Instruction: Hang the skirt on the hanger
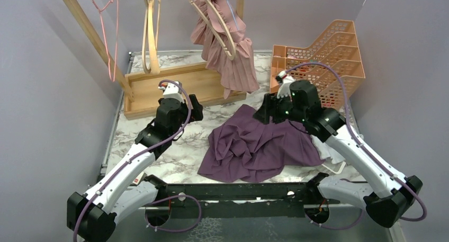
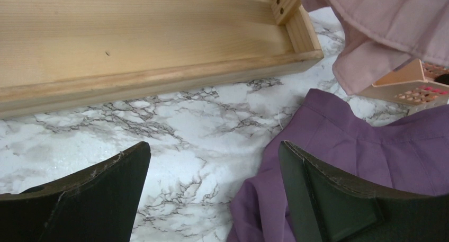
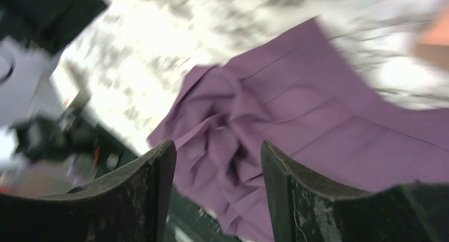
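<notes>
A purple skirt (image 1: pixel 254 144) lies crumpled on the marble table between the arms; it also shows in the left wrist view (image 2: pixel 365 146) and the right wrist view (image 3: pixel 296 115). Wooden hangers (image 1: pixel 151 25) hang from the wooden rack at the back; one hanger (image 1: pixel 217 22) holds a pink pleated skirt (image 1: pixel 233 62). My left gripper (image 1: pixel 195 108) is open and empty, above bare table just left of the purple skirt (image 2: pixel 214 152). My right gripper (image 1: pixel 263 114) is open and empty, above the skirt's far edge (image 3: pixel 218 152).
The rack's wooden base (image 1: pixel 174 88) stands at the back left, close ahead of my left gripper. A pink wire hanger (image 1: pixel 108 35) hangs at the rack's left. An orange plastic basket (image 1: pixel 323 56) stands at the back right. White cloth (image 1: pixel 331 152) lies under my right arm.
</notes>
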You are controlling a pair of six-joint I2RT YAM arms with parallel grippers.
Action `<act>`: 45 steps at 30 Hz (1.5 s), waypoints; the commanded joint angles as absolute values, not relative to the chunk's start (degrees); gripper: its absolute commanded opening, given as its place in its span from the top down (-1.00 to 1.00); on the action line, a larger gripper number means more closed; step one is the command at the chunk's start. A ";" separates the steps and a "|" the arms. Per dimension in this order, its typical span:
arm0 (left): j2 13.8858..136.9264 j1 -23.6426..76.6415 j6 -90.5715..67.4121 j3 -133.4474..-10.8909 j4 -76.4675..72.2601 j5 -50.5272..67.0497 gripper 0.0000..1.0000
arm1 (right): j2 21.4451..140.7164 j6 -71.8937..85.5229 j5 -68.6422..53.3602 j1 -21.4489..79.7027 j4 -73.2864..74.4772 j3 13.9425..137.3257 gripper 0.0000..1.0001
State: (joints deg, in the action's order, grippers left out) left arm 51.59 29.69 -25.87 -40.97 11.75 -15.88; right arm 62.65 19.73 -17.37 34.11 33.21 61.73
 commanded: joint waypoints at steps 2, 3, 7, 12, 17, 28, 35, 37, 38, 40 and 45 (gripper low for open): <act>51.28 29.44 -26.03 -38.59 8.74 -8.57 -0.82 | 61.89 29.12 17.97 34.01 34.95 65.15 -0.32; 51.41 29.44 -26.54 -38.32 8.37 -7.81 -0.82 | 63.83 29.94 21.67 34.01 36.77 66.11 -0.34; 52.72 29.44 -27.74 -38.01 7.67 -6.13 -0.81 | 72.11 27.41 17.58 34.04 33.96 66.67 -0.40; 55.26 29.44 -27.86 -39.24 9.44 -6.33 -0.78 | 80.05 30.46 6.83 34.01 17.91 60.91 -0.42; 55.97 29.44 -27.31 -39.87 9.92 -7.25 -0.78 | 91.12 35.30 8.57 34.03 8.88 61.70 -0.53; 56.93 29.23 -27.42 -40.51 10.64 -8.60 -0.78 | 105.10 33.80 15.75 34.36 6.49 64.22 -0.40; 58.00 28.60 -30.15 -40.05 9.42 -4.54 -0.78 | 94.91 32.64 7.17 37.37 -4.14 49.26 0.74; 58.64 28.34 -32.22 -40.18 9.30 -2.67 -0.76 | 90.73 32.90 1.13 38.58 -11.12 42.83 0.88; 58.82 28.24 -33.55 -40.28 9.30 -1.70 -0.75 | 88.81 33.47 -0.99 39.50 -14.69 40.27 0.93; 59.21 28.15 -36.06 -40.22 9.01 0.42 -0.73 | 85.81 33.23 -4.92 41.84 -20.55 37.11 0.98; 60.51 28.06 -41.17 -39.88 7.86 7.57 -0.69 | 85.12 30.42 -7.58 47.50 -30.13 33.62 0.98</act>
